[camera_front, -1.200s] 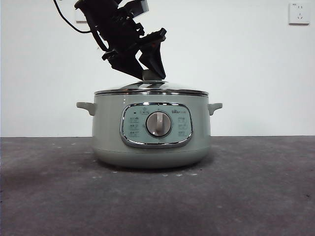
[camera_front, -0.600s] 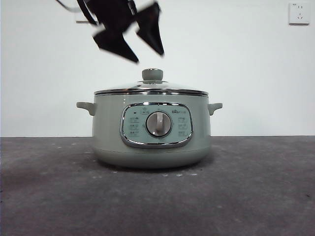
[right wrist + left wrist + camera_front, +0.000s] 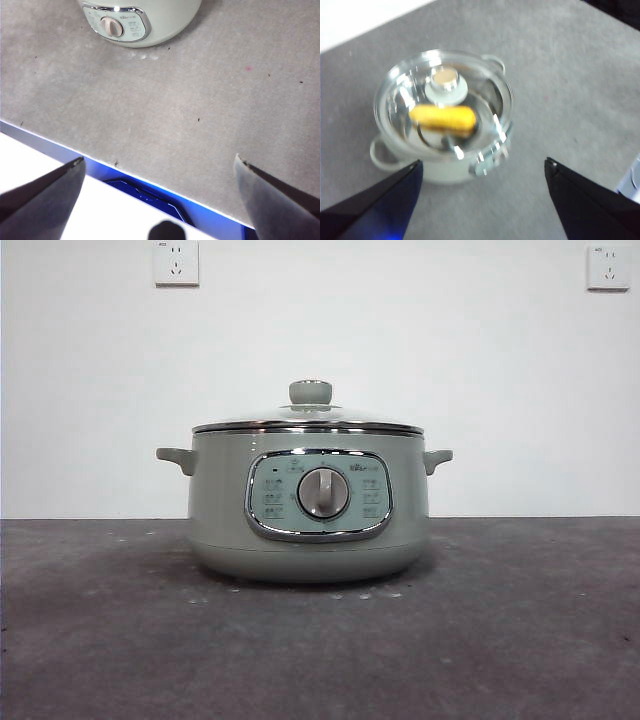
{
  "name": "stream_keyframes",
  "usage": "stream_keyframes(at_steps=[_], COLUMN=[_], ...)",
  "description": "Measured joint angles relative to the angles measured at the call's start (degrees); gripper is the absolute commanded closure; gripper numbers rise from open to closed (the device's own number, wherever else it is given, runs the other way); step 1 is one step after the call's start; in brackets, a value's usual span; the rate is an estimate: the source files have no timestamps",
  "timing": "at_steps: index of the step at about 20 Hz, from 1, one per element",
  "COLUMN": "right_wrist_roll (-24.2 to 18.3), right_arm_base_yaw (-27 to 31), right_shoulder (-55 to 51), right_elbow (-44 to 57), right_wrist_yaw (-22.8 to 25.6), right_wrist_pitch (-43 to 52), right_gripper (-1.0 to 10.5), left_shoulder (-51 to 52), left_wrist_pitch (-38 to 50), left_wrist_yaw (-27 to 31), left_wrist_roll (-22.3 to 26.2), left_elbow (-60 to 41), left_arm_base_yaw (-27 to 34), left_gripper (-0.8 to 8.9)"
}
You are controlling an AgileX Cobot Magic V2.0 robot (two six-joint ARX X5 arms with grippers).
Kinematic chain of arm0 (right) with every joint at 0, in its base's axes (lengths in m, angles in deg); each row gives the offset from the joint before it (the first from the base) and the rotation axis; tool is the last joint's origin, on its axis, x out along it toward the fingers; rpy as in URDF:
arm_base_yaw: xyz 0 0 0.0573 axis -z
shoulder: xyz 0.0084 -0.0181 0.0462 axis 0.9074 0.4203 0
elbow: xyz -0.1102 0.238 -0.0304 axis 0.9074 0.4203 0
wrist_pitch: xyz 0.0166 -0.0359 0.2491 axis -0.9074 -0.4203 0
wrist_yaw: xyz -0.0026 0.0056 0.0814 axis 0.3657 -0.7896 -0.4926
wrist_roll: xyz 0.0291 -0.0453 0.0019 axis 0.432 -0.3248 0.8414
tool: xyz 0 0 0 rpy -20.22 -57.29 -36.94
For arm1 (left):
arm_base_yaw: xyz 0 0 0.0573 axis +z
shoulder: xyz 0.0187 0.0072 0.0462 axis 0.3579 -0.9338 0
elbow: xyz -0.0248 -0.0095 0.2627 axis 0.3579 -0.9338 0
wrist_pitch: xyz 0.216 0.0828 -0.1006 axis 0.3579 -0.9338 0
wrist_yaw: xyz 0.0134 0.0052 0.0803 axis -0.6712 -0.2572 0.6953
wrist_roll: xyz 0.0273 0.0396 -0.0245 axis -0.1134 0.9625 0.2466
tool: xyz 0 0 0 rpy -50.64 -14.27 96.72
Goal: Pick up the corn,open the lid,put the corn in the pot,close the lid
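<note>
The sage-green pot stands in the middle of the table with the glass lid resting shut on it, green knob on top. In the left wrist view the corn lies inside the pot, seen through the lid. My left gripper is open and empty, high above the pot. My right gripper is open and empty over the table's front edge, with the pot beyond it. Neither gripper shows in the front view.
Two wall sockets sit on the white wall behind. The grey table stretches around the pot. In the right wrist view the table's front edge runs across, with a blue and white area below.
The left gripper let go of the lid knob, opened and rose up out of the front view. The lid stays shut on the pot.
</note>
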Motion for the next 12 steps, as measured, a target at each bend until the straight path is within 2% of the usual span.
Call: stream_keyframes(at_steps=[6,7,9,11,12], right_wrist_roll=[0.00,0.00,0.00,0.00,0.00], right_arm_base_yaw=[0.00,0.00,0.00,0.00,0.00], right_shoulder=[0.00,0.00,0.00,0.00,0.00], right_elbow=[0.00,0.00,0.00,0.00,0.00], right_wrist_yaw=[-0.02,-0.02,-0.02,-0.02,-0.02], right_wrist_pitch=[0.00,0.00,0.00,0.00,0.00], right_gripper=[4.6,5.1,7.1,8.9,9.4], left_shoulder=[1.36,1.27,1.11,1.05,1.05], left_wrist_pitch=[-6.88,-6.95,-6.93,-6.93,-6.93], left_wrist_yaw=[0.00,0.00,0.00,-0.81,-1.66], left_wrist_roll=[-0.15,-0.15,-0.15,-0.15,-0.15], left_elbow=[0.00,0.00,0.00,0.00,0.00], left_arm_base_yaw=[0.00,0.00,0.00,0.00,0.00], left_gripper=[4.10,4.17,5.91,8.10,8.21])
